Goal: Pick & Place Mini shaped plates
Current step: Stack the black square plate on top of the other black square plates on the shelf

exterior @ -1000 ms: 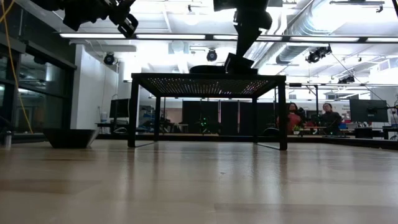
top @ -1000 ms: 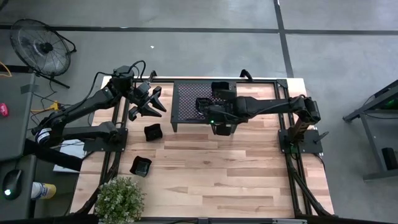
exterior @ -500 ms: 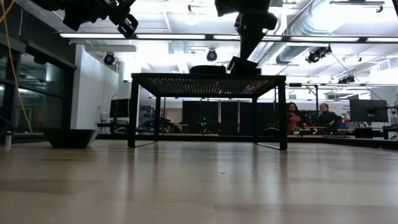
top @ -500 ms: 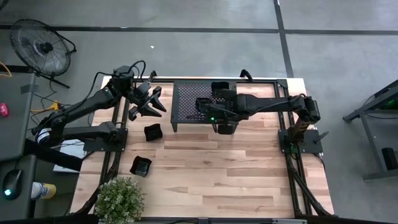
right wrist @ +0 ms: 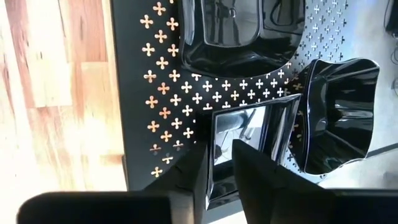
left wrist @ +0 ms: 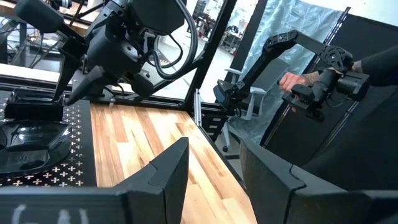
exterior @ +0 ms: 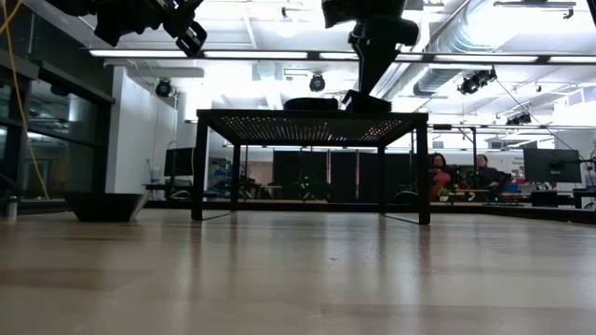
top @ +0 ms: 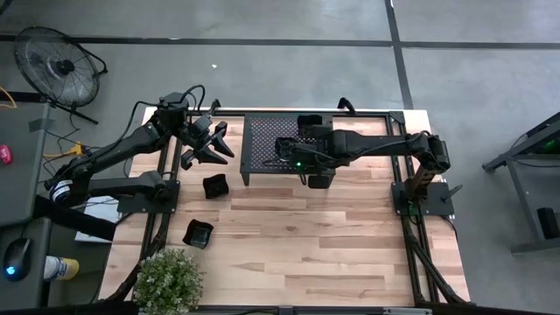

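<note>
Hovering low over the near right edge of the perforated rack [right wrist: 168,99], the right gripper [right wrist: 221,165] has one rim wall of a square mini plate [right wrist: 249,134] in its narrow gap. The plate sits flat on the rack. Whether the gripper presses this rim or only stands around it, I cannot tell.

The plate looks glossy, hard and thin, so I judge it light, slippery and easy to chip. The upright rim is the only good place to hold it, with one side of the gripper inside and one outside.

A wavy plate [right wrist: 339,118] lies just beside it and a rounded plate [right wrist: 239,31] is near, so there is little room to move sideways. Two more plates [top: 214,185] [top: 198,233] wait on the wooden table [top: 306,245], left of the rack. The left gripper [left wrist: 214,146] hangs open and empty above the table just left of the rack. A plant [top: 166,282] stands at the near left corner.
</note>
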Robot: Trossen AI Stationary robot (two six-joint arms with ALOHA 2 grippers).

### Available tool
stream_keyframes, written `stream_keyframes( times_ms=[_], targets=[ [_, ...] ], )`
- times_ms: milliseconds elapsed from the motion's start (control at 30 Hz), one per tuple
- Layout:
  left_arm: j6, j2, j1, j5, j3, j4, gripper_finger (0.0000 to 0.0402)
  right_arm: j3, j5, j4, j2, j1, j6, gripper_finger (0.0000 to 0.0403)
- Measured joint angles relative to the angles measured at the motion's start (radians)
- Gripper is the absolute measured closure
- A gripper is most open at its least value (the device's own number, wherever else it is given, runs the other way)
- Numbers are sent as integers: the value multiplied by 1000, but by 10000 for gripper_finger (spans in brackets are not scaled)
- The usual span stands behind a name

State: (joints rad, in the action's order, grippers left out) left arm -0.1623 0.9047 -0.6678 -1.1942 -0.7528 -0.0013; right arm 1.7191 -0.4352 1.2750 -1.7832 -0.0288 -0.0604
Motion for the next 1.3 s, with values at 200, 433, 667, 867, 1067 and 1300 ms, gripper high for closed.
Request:
stream_keyframes(
  times_ms=[200, 433, 667, 867, 1067, 1300],
  targets=[
    [-3, 0, 0, 5, 0, 0, 259, 0, 7, -9, 4, 0, 0, 316],
    [-8, 0, 0, 19, 0, 1, 259, 0, 9, -23, 56, 0, 1, 308],
    [-19, 0, 0, 26, 0, 4, 259, 0, 96, -115, 93, -35, 27, 324],
    [-19, 0, 0, 27, 0, 5, 259, 0, 196, -249, 90, -105, 41, 393],
    [-26, 0, 0, 28, 0, 5, 259, 0, 312, -256, 79, -159, 34, 400],
    [-26, 0, 0, 29, 0, 3, 259, 0, 344, -228, 77, -176, 20, 402]
  ],
)
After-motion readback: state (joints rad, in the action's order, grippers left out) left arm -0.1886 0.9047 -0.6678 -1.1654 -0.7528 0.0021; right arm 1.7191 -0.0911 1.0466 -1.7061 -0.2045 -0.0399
